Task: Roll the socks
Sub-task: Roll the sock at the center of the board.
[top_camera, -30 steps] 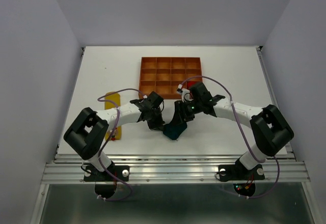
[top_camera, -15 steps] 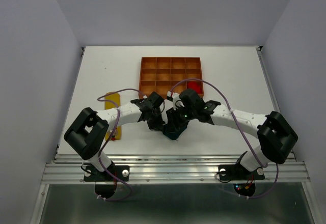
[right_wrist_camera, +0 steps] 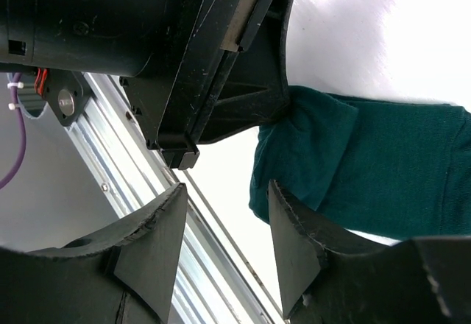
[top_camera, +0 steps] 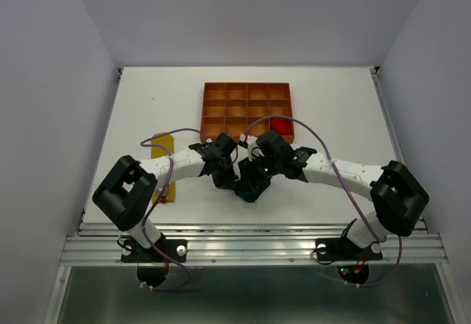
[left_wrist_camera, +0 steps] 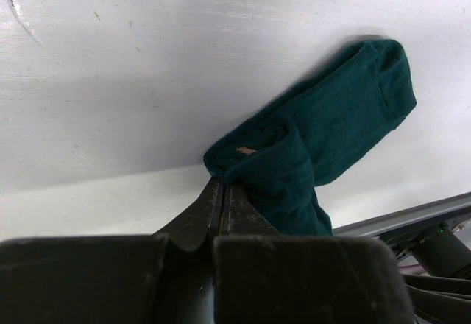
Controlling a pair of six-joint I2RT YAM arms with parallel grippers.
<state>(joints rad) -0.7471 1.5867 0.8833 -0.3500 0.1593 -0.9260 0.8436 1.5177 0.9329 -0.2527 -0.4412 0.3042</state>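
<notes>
Teal sock (left_wrist_camera: pixel 335 136): soft, light, limp knit; folded end pinched in left gripper (left_wrist_camera: pixel 221 188); right gripper (right_wrist_camera: pixel 226 195) spread, empty; probably best grasped at the fold.

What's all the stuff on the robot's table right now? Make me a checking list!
Surface: white table.
Job's things: teal sock folded over at one end, between the grippers; red sock in the tray; yellow sock flat at left, partly hidden.
Clutter: the orange tray.
Grippers: left gripper shut on teal sock's fold; right gripper open beside it.
Cables: purple cables loop over the arms.
Surroundings: grey walls, metal rail in front.
</notes>
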